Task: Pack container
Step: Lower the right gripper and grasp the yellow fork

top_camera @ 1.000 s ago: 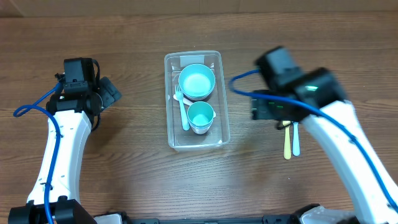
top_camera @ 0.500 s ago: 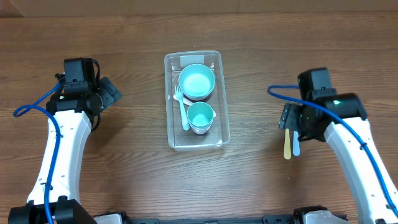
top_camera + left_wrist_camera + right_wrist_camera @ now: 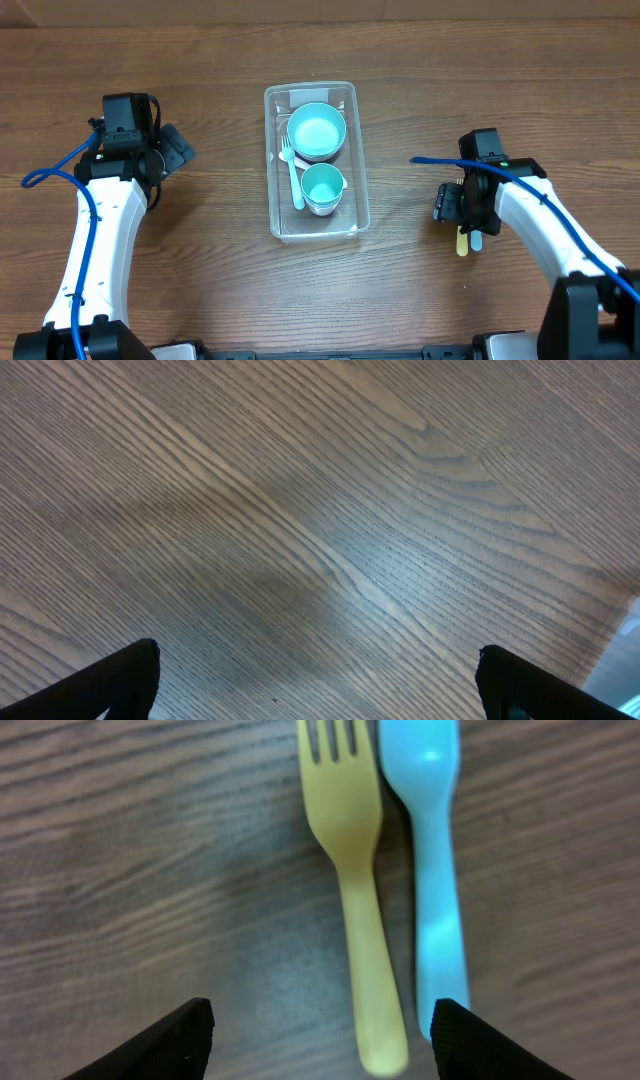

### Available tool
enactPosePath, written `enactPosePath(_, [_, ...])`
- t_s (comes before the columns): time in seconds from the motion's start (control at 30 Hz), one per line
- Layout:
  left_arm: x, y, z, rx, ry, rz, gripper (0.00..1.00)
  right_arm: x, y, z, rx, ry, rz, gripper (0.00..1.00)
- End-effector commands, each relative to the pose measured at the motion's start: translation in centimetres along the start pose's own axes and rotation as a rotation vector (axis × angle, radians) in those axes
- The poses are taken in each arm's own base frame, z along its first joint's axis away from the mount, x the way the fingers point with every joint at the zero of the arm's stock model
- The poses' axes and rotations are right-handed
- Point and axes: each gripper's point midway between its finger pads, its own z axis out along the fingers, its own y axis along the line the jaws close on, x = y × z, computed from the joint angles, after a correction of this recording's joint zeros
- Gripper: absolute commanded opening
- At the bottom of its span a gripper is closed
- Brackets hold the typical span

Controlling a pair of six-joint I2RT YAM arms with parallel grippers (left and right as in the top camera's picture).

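The right gripper point(image 3: 330, 1036) is seen with its jaws spread wide, only the two dark fingertips point(image 3: 188, 1032) being visible at the lower edge of the wrist view; nothing is gripped. Between them on the wood lie a yellow fork point(image 3: 358, 870) and a blue utensil point(image 3: 432, 850), side by side and just touching or nearly so. The tops of both are cut off by the frame, so it cannot be told whether the blue one is a fork or a spoon. From overhead their upper parts are hidden under the gripper, and only the handle ends are seen below it. The right arm is brought in from the lower right corner, with the wrist bent down over the two utensils. The left gripper point(image 3: 320, 685) is likewise spread and empty, with bare table point(image 3: 220, 280) beneath it; a pale strip at the right edge of its view is cut off and cannot be identified. The left arm is stretched up from the lower left. The container point(image 3: 320, 226) is placed at the centre of the table, well apart from both grippers, and a blue bowl point(image 3: 316, 131), a blue cup point(image 3: 323, 187) and a light blue fork point(image 3: 293, 178) are held in it.
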Motion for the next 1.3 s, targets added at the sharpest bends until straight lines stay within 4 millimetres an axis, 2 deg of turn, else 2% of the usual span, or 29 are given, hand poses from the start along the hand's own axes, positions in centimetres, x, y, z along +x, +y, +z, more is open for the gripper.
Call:
enactPosePath(0.0, [-1.1,-0.3,-1.1,0.021,-0.036,0.01,1.0,-0.2,0.0,0.8,0.002,0.004,-0.015,0.72])
enactPosePath(0.27, [-1.1,-0.3,-1.1,0.021,-0.036,0.01,1.0,-0.9,-0.6,2.8,0.008,-0.06,-0.023,0.71])
enactPosePath(0.67, [-1.1,-0.3,-1.1,0.021,-0.036,0.01,1.0,0.1,-0.7,4.8,-0.026,-0.068,-0.101,0.65])
enactPosePath(0.77, [-1.1,-0.3,-1.1,0.021,-0.036,0.01,1.0,0.1,-0.7,4.9,-0.026,-0.068,-0.104,0.56])
enactPosePath(0.9, [-1.1,-0.3,-1.1,0.021,-0.036,0.01,1.0,0.1,-0.7,4.8,-0.027,-0.069,-0.103,0.28])
enactPosePath(0.93, [-1.1,-0.3,-1.1,0.021,-0.036,0.01,1.0,0.1,-0.7,4.8,-0.027,-0.069,-0.104,0.24])
enactPosePath(1.0, [-1.1,-0.3,-1.1,0.021,-0.036,0.009,1.0,0.0,-0.7,4.8,-0.027,-0.071,-0.104,0.24])
enactPosePath(1.13, [-1.1,-0.3,-1.1,0.021,-0.036,0.01,1.0,-0.5,-0.5,4.2,-0.029,-0.076,-0.103,0.09])
enactPosePath(1.27, [-1.1,-0.3,-1.1,0.021,-0.036,0.01,1.0,-1.3,-0.2,2.9,-0.029,-0.072,-0.102,0.08])
